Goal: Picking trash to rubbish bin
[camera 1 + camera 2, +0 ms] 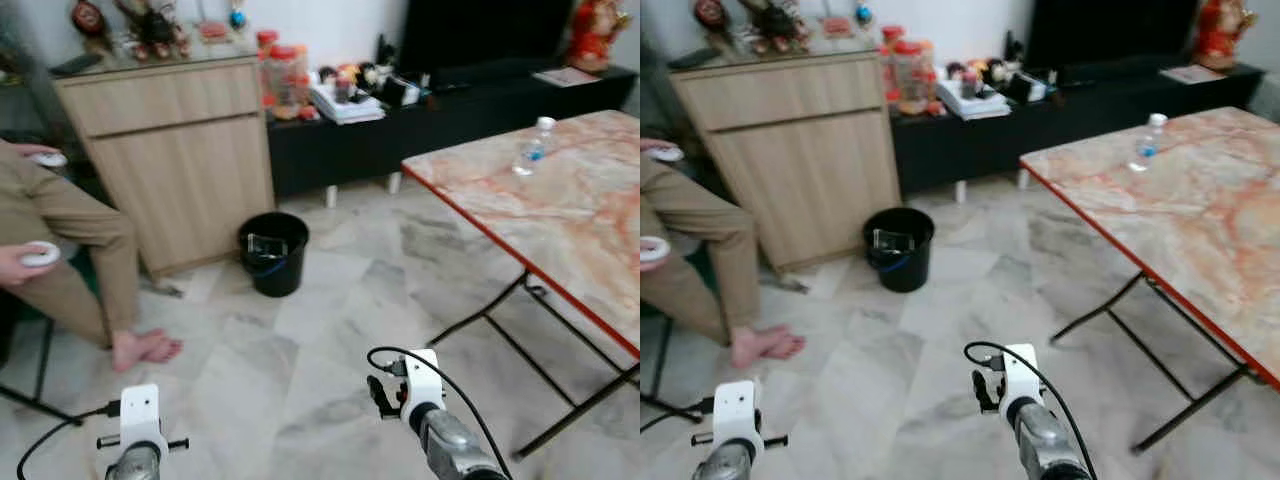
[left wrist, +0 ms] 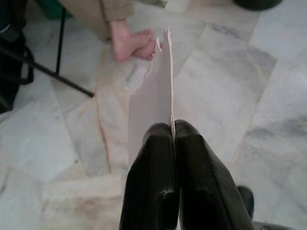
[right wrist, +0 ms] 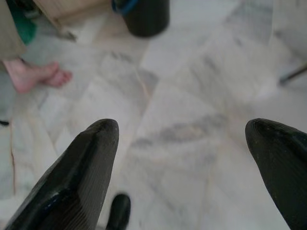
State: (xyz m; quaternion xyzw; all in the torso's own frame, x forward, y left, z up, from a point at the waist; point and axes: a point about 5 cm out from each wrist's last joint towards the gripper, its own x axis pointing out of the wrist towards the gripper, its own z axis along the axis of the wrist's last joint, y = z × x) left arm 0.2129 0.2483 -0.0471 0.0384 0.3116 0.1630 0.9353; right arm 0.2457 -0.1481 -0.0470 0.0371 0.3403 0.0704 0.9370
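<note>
Pinching a torn sheet of white paper (image 2: pixel 153 96) edge-on, the left gripper (image 2: pixel 173 129) has its two black fingers pressed together on the sheet, which stands up past the tips above the marble floor (image 1: pixel 300 370). The left arm (image 1: pixel 138 440) shows low at the left of the head views.

Right gripper (image 3: pixel 182 127): fingers spread wide apart, nothing between them, held over bare floor tiles. The right arm (image 1: pixel 435 420), with a black cable looped over its wrist, shows low and right of centre.

Rubbish bin (image 1: pixel 273 252): black, round, upright on the floor just beside the lower right corner of a wooden cabinet (image 1: pixel 170 150); something pale lies inside it. It stands well apart from both grippers, ahead of them.

Folding table (image 1: pixel 560 210): orange-veined marble-pattern top with a red edge, black metal legs, at the right. A clear plastic bottle (image 1: pixel 533 147) stands upright on it near the far edge.

Low black TV bench (image 1: pixel 450 110): along the far wall, holding jars, stacked papers and small ornaments; a dark screen stands above it.

Seated person (image 1: pixel 60 240): at the left, in tan trousers, bare feet (image 1: pixel 145 348) on the floor, a white controller (image 1: pixel 40 254) in one hand and another in the hand behind it.
</note>
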